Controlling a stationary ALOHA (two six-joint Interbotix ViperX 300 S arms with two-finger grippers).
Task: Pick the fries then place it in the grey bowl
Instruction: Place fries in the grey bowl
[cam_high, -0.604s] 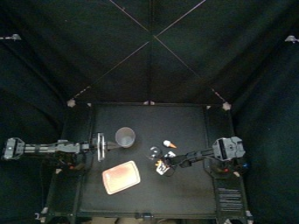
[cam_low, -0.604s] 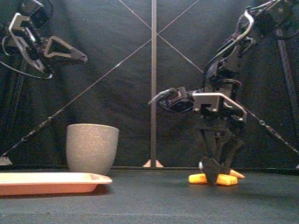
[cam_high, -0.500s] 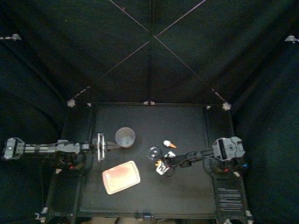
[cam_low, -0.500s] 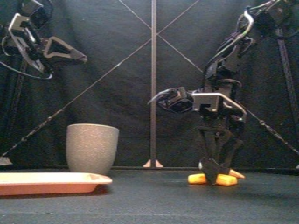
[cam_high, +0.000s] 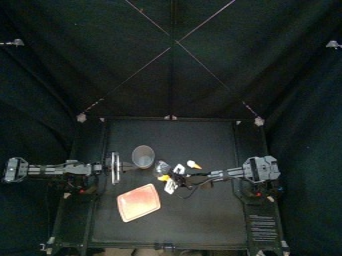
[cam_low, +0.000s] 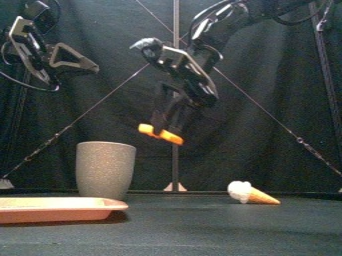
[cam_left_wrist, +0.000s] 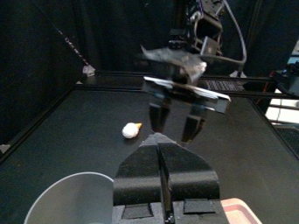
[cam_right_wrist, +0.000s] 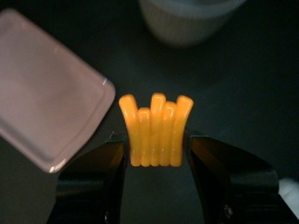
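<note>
Left gripper (cam_left_wrist: 163, 149) is pressed together on nothing and hangs raised, just to the left of the grey bowl (cam_low: 106, 168); it rests and poses no hazard.

Pink tray (cam_low: 54, 208) lies flat on the table, in front of the bowl and to its left.

Right gripper (cam_right_wrist: 156, 147) pinches the fries (cam_low: 160, 134) by the middle. The fries hang in the air, tilted, higher than the bowl's rim and just to its right. By the top view they are also nearer the table's front than the bowl, so they are not over its mouth.

A white-and-orange toy cone (cam_low: 249, 193) lies well to the right of the bowl, clear of the path.

Risks, as judged:
- Release at this position would drop the fries beside the bowl.
- The tilted fries may catch on the rim.
- A low approach may knock the tall bowl over.
</note>
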